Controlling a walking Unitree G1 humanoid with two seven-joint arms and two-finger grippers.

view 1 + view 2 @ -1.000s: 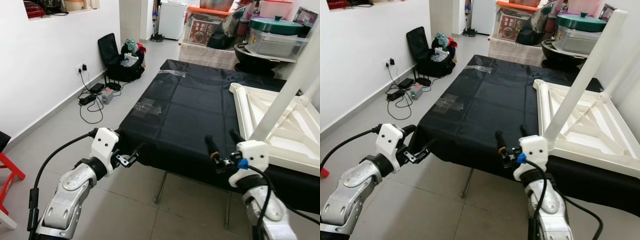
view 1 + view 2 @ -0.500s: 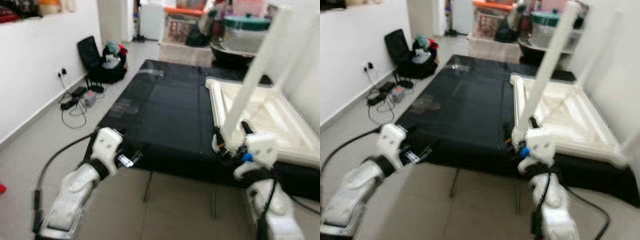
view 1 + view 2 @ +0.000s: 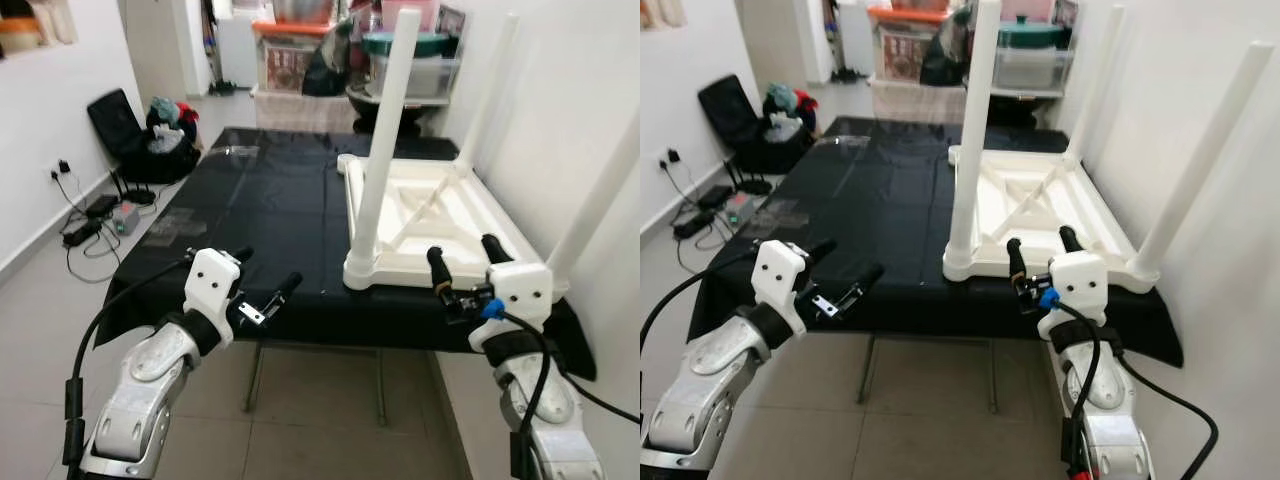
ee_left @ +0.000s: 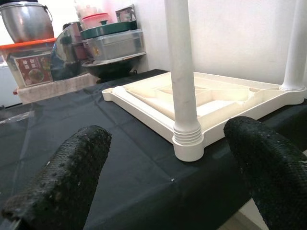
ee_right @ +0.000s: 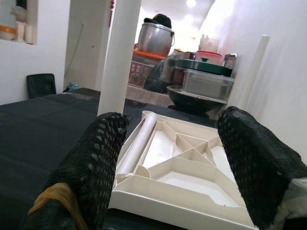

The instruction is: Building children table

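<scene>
Three white legs (image 3: 385,140) up, tabletop (image 3: 440,215) inverted

Silver arms with white wrist blocks, black cables and textured black fingers (image 4: 62,177).

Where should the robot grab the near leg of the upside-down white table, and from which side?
Probably low on the near leg, just above its ribbed collar, coming level from the robot's side: the round upright post stands at the tabletop front corner, unobstructed.

Upturned white children's table (image 3: 430,215), 3 legs up
</scene>
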